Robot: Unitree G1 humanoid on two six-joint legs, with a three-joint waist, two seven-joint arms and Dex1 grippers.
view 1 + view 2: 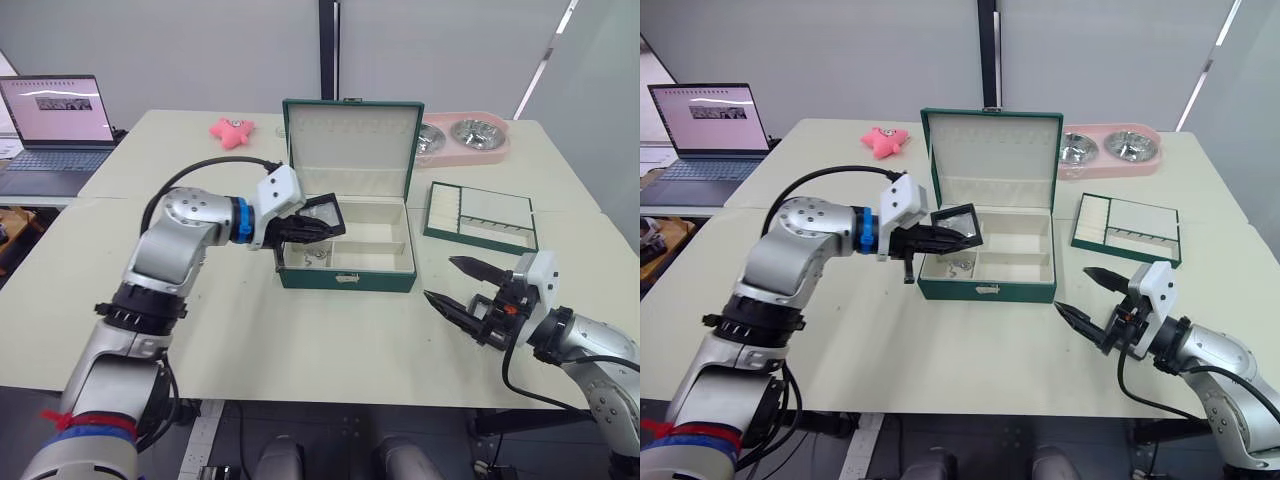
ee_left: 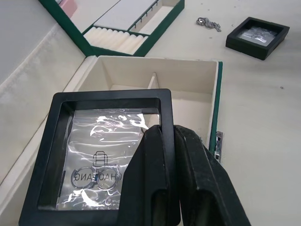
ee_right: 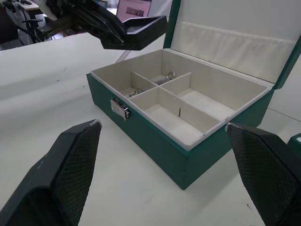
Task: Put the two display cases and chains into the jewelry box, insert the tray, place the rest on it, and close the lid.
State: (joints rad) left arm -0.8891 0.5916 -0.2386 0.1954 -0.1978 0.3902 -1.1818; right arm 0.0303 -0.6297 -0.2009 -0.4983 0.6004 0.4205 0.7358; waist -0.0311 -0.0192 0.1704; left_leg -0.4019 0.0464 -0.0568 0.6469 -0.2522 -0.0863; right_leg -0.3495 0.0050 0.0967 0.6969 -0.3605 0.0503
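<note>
The jewelry box [image 1: 345,280] stands open mid-table, its lid [image 1: 350,140] upright. My left gripper [image 1: 335,228] is shut on the edge of one display case [image 2: 103,141], holding it above the box's left compartments. Inside the clear centre of that case lies a small bag with rings. Small silver chains [image 3: 134,93] lie in the box's front left compartment. A second display case [image 2: 257,37] and a loose chain [image 2: 208,22] lie on the table to the right of the box. The tray [image 1: 480,215] rests to the right of the box. My right gripper [image 1: 440,280] is open and empty, front right of the box.
A laptop [image 1: 55,120] sits on a side table at the far left. A pink toy [image 1: 232,131] lies behind the box to the left, and a pink double bowl [image 1: 465,137] stands behind it to the right.
</note>
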